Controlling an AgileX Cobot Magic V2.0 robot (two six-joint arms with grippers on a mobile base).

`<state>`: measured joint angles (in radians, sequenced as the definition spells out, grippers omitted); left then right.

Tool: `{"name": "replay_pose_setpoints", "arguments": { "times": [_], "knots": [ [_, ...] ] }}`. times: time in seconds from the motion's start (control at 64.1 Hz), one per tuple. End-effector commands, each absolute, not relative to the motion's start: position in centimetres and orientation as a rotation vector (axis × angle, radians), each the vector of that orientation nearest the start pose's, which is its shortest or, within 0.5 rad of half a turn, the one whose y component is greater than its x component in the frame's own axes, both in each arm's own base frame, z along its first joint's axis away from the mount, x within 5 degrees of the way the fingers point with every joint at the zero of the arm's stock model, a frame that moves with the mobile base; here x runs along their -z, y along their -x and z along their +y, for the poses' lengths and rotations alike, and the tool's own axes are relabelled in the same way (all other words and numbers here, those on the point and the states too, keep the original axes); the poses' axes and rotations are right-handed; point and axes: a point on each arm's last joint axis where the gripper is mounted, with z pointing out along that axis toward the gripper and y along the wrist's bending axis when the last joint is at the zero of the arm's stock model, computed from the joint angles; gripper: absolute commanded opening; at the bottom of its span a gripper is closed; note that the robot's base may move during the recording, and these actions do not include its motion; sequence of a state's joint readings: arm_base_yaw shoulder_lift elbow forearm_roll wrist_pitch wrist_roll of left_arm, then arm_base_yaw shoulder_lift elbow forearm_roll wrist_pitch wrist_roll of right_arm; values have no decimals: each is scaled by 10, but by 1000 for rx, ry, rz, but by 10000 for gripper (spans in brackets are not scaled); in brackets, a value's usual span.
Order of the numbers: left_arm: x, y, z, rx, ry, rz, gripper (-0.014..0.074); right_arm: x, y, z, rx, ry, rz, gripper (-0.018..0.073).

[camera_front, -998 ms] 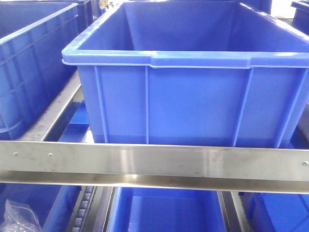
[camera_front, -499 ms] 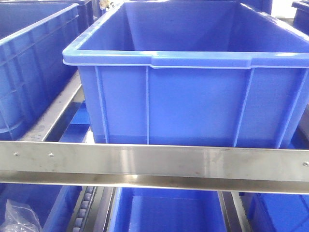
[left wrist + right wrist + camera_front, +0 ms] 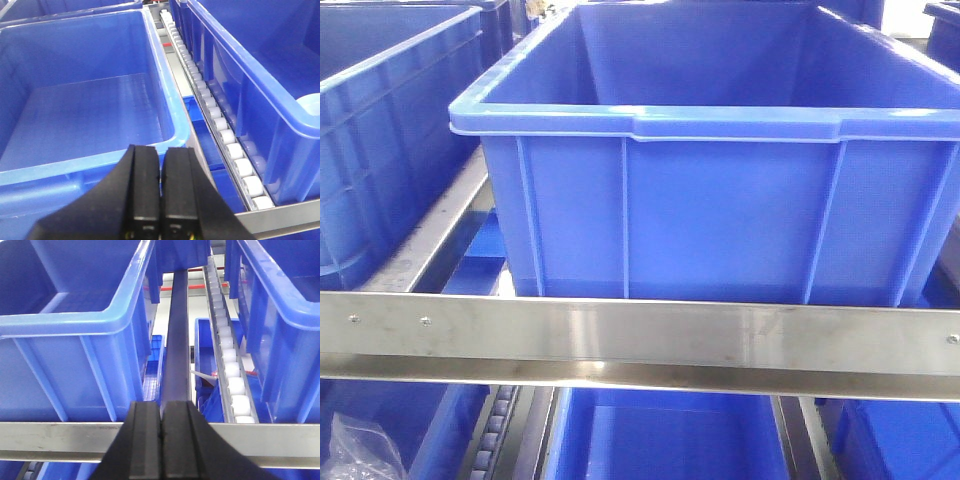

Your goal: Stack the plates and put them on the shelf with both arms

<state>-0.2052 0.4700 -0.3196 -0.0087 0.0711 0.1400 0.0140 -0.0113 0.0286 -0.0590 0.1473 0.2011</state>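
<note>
Right now the front view is filled by a big blue crate [image 3: 720, 150] sitting on the shelf [image 3: 640, 335], just behind its steel front rail. Left hand [image 3: 160, 195], fingers pressed together with nothing between them, hangs over the near rim of another blue crate [image 3: 90, 120], white rollers [image 3: 220, 125] running alongside. Right hand [image 3: 161, 440], also pressed together and empty, sits just in front of the rail, lined up with the dark channel [image 3: 177, 340] between two crates. Plates: a white one partly showing in the crate at the right edge of the left wrist view.
</note>
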Motion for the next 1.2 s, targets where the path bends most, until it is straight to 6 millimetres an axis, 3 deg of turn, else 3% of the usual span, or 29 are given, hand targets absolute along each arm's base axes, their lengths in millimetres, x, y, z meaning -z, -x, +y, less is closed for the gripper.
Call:
{"name": "replay_pose_setpoints", "arguments": {
  "times": [0.0,0.53,0.717,0.998,1.185],
  "knots": [
    [-297,-107,-22,65,-256,1571,83,-199,-55,1,-109,-87,1544,57],
    [-295,-106,-22,63,-255,1574,83,-199,-55,1,-109,-87,1544,57],
    [-272,-90,-15,33,-215,1517,83,-199,-55,1,-109,-87,1544,57],
    [-219,-64,-7,-10,-161,1411,83,-199,-55,1,-109,-87,1544,57],
    [-214,-55,-6,-7,-167,1435,83,-199,-55,1,-109,-87,1544,57]
  ]
}}
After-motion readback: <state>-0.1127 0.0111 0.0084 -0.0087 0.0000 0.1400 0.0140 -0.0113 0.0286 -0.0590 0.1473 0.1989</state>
